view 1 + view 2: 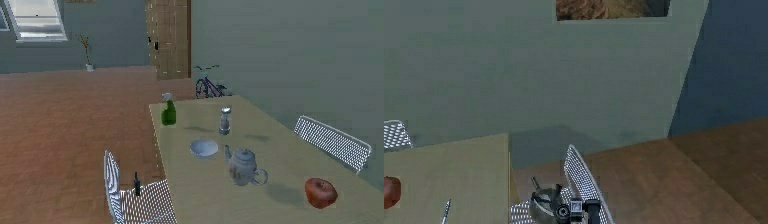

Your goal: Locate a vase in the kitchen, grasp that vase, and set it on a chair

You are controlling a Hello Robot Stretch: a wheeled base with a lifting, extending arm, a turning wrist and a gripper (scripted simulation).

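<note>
A white wire chair (580, 178) stands beside the pale table (454, 170) at the arm side view's bottom. My gripper (542, 198) shows low in front of that chair, left of the one white marker square (582, 210); I cannot tell whether it holds anything. In the forward view a white wire chair (118, 190) stands at the table's near left, with a small dark upright thing (137, 183) at its seat. Far off, a small pale vase with thin stems (87, 58) stands on the floor under the window (38, 20).
The table (280, 165) carries a green bottle (169, 111), a shaker (225, 121), a bowl (204, 149), a teapot (243, 164) and a red fruit (320, 192). A second wire chair (335, 142) stands at its right. A bicycle (207, 86) leans near the wooden door (168, 38). Brown floor lies at left.
</note>
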